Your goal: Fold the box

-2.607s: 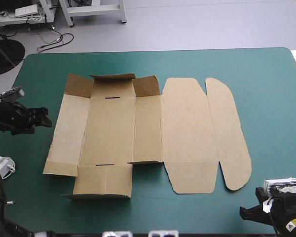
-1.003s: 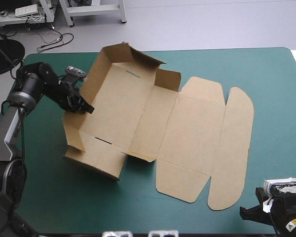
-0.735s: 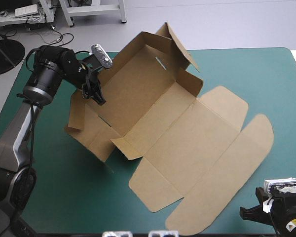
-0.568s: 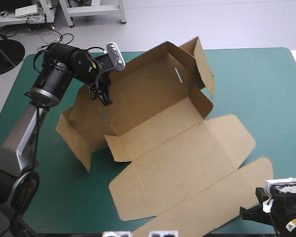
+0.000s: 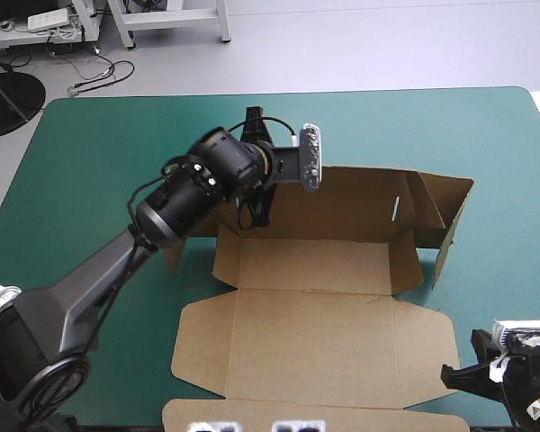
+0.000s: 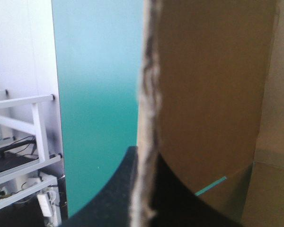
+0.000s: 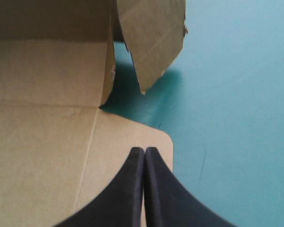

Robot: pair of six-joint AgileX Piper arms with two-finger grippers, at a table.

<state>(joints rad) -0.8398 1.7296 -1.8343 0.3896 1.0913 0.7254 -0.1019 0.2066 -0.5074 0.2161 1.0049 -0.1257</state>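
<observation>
The brown box (image 5: 315, 342) lies in the middle of the table with its long far wall raised and its lid panels flat toward the near edge. My left gripper (image 5: 259, 214) is shut on the left end of that raised wall. In the left wrist view the board's edge (image 6: 146, 94) runs up between the black fingers (image 6: 113, 198). An end flap (image 5: 454, 216) stands up at the box's right end. My right gripper (image 5: 459, 378) sits low at the near right corner, shut and holding nothing. In its own view it (image 7: 144, 152) points over the lid's rounded corner (image 7: 156, 137).
Bare teal-green cover (image 5: 99, 153) lies to the left of and beyond the box, and also to its right (image 7: 236, 118). The lid's outer flap (image 5: 252, 416) reaches the table's near edge.
The left gripper has carried the box's wall toward the table's middle. The whole sheet has swung round, so the lid now lies toward the near edge. The right arm has barely moved.
</observation>
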